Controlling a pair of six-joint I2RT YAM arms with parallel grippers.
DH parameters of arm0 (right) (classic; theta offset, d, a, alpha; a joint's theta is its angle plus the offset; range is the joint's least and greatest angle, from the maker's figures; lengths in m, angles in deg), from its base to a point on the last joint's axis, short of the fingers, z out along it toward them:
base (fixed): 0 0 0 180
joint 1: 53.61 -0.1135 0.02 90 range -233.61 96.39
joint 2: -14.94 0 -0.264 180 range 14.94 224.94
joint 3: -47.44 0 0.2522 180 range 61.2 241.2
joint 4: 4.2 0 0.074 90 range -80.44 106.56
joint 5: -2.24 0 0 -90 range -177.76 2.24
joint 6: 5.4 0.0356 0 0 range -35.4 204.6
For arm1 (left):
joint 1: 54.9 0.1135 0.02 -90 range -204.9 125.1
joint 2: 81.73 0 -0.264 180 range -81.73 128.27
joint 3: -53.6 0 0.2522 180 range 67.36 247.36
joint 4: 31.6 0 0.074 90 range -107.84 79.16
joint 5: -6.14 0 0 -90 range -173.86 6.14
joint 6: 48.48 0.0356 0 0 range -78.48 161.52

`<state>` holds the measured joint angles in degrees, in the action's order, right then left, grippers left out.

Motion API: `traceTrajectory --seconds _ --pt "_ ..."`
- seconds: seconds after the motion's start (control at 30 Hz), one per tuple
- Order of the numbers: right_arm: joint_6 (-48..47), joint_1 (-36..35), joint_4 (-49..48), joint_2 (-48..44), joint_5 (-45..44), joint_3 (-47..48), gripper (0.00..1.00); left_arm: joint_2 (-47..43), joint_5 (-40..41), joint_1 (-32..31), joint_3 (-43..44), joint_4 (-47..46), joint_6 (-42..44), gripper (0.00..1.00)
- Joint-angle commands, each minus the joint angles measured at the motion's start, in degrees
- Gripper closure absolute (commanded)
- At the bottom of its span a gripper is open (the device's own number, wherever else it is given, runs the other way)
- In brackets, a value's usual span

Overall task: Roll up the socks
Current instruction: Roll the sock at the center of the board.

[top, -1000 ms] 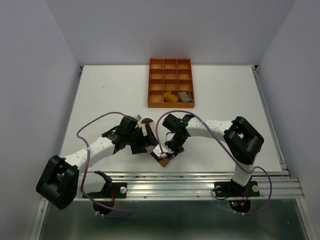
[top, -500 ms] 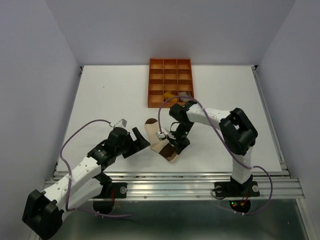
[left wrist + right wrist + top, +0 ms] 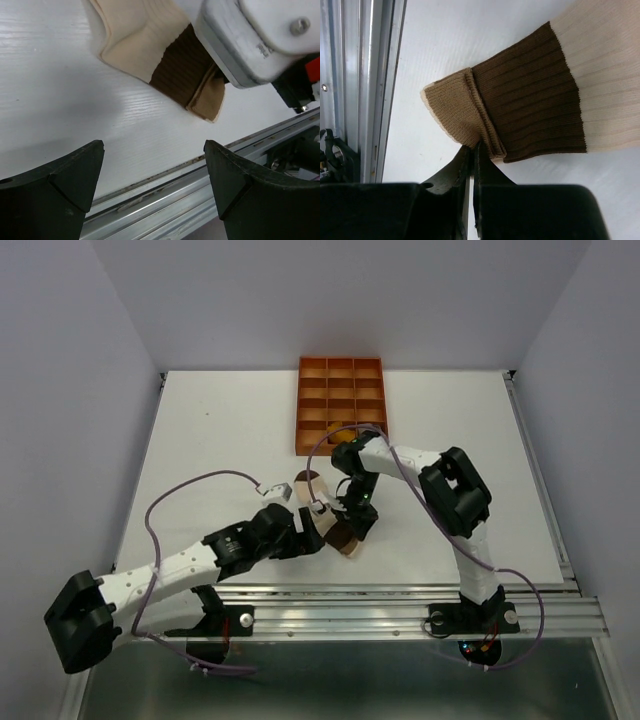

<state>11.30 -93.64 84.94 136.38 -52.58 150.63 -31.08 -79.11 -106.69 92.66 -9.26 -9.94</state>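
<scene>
Now the brown, cream and white colour-blocked fabric sock point(image 3: 322, 512) lies stretched flat on the white table point(image 3: 220, 440), close to its near edge. Its dark toe points toward the rigid orange compartment tray point(image 3: 300, 405) and its tan cuff toward the metal rail point(image 3: 365, 75). The right gripper point(image 3: 472, 150) has its fingers pressed together, pinching the folded edge of that tan cuff. The left gripper point(image 3: 154, 147) hovers low just beside the sock, jaws spread wide with nothing between them, facing the cuff end.
</scene>
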Motion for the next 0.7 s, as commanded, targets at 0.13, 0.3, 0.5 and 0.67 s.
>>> traceTrajectory --seconds 0.13,0.3,0.5,0.67 --pt "1.14 1.53 4.17 3.00 0.24 6.20 0.99 10.69 8.78 -9.46 11.17 0.74 2.59 0.09" --pt "1.58 1.53 4.17 3.09 1.29 6.46 0.99 13.06 8.44 -14.03 16.01 -2.31 10.30 0.09" --pt "0.61 1.53 4.17 2.31 2.44 5.94 0.99 21.67 7.29 -15.97 19.52 -5.85 22.26 0.11" --pt "0.00 1.53 4.17 1.60 3.14 4.88 0.99 27.30 7.64 -16.94 22.78 -6.20 26.94 0.13"
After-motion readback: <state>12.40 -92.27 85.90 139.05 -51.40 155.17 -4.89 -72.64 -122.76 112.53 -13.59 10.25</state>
